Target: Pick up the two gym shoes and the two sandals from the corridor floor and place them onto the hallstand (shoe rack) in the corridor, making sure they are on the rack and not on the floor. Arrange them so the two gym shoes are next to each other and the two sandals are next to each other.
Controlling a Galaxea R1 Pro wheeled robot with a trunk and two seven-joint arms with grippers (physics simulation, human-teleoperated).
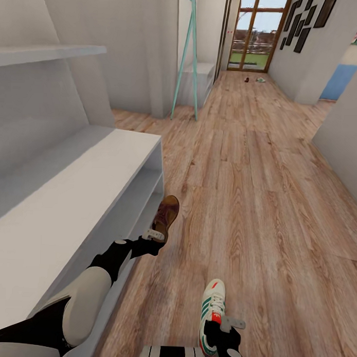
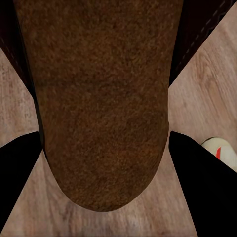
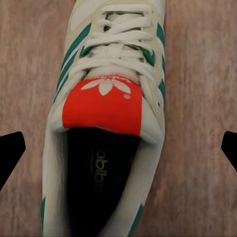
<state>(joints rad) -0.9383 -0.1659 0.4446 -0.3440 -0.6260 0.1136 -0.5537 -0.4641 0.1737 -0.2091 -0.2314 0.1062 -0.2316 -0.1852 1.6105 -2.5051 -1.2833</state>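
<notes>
One dark brown sandal (image 1: 167,213) is at the far end of the hallstand (image 1: 70,195), over the corridor floor (image 1: 260,191). My left gripper (image 1: 156,234) is shut on it; in the left wrist view the sandal (image 2: 103,98) fills the gap of the gripper (image 2: 103,136), touching both black fingers (image 2: 197,173). A white gym shoe (image 1: 212,308) with green stripes lies on the floor, also seen as the gym shoe (image 2: 222,150) in the left wrist view. My right gripper (image 1: 227,324) hovers open over its heel; the gym shoe (image 3: 106,123) lies under the wide-open gripper (image 3: 123,143).
Above the hallstand hangs a long wall shelf (image 1: 49,53). A teal coat stand (image 1: 186,60) and a second grey unit (image 1: 198,79) stand further along. Far down the corridor lie a small dark thing (image 1: 246,79) and a pale thing (image 1: 260,79), too small to identify.
</notes>
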